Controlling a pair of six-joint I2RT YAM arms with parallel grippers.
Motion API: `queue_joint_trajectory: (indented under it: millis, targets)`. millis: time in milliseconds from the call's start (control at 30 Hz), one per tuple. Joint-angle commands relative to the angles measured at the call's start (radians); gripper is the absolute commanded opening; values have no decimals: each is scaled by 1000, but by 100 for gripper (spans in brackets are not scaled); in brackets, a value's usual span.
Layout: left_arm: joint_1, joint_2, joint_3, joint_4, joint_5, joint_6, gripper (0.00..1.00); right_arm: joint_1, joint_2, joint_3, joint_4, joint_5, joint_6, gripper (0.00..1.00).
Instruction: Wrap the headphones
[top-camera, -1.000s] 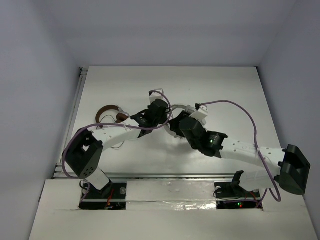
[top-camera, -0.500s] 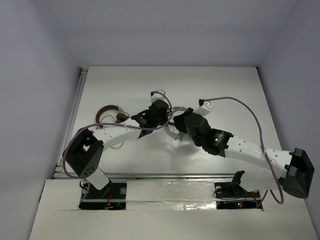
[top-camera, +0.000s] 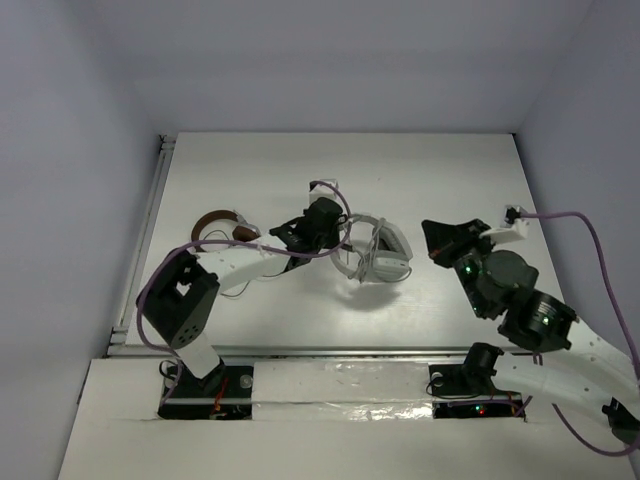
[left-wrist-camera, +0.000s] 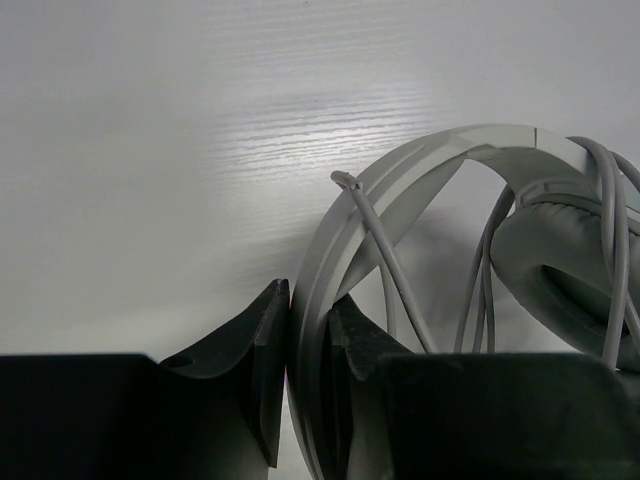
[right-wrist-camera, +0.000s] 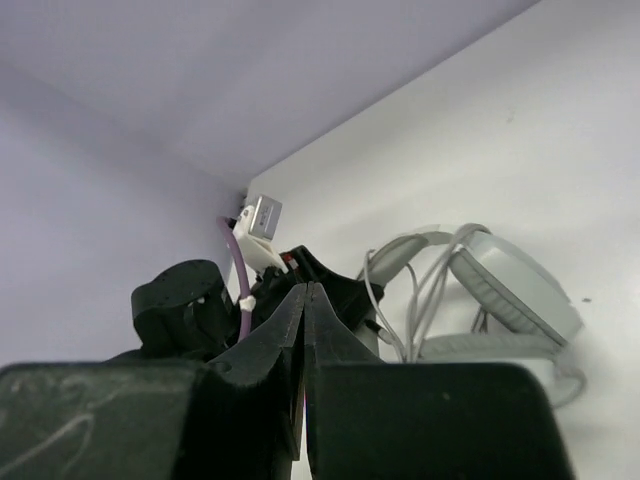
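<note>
- Brown headphones lie far left, beside our left arm; a wide swing could knock them.
- Left gripper pinches the headband edge-on; thin hold, we reckon, so a hard tug may twist it out.
- Headphones sit mid table, cable looped loose over headband & earcup; loops may slip off w/o tension.
- Right gripper pressed together, empty, off to the right; must spread before taking cable, else it only shoves it.

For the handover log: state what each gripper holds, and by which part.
The left gripper is clamped on the headphones, gripping the white headband by its edge. The right gripper is shut on nothing, apart from them.
</note>
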Motion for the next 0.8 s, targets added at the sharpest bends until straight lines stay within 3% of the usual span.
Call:
queue_joint_trajectory:
  millis: [0,167,233,267,300,400,433,500,533,567,767]
  targets:
    - [8,59,87,139,-1,-11,0,-3,-70,-35,-158,88,-15,3]
    - [28,133,96,191,-4,-24,0,-3,-203,-65,-252,80,13,6]
    - [28,153,85,202,1,-27,1,-3,-231,-69,-270,64,11,13]
    - [37,155,78,202,-1,-30,6,-3,-240,-69,-292,63,20,16]
    - [37,143,55,206,-5,-30,22,-3,-255,-68,-298,62,25,28]
    - [37,72,1,214,-48,-34,45,-3,-268,-59,-298,66,25,49]
    - [37,46,-10,208,-65,-33,60,-3,-269,-54,-300,77,25,62]
    - [37,-50,-28,190,-121,-33,75,-3,-265,-20,-315,85,28,77]
    - [37,-90,-46,174,-141,-31,95,-3,-260,-5,-319,94,27,89]
    - [37,-129,-56,165,-163,-33,99,-3,-259,13,-345,108,40,100]
    - [37,-455,-111,101,-266,-30,99,-3,-280,141,-376,151,-21,100]
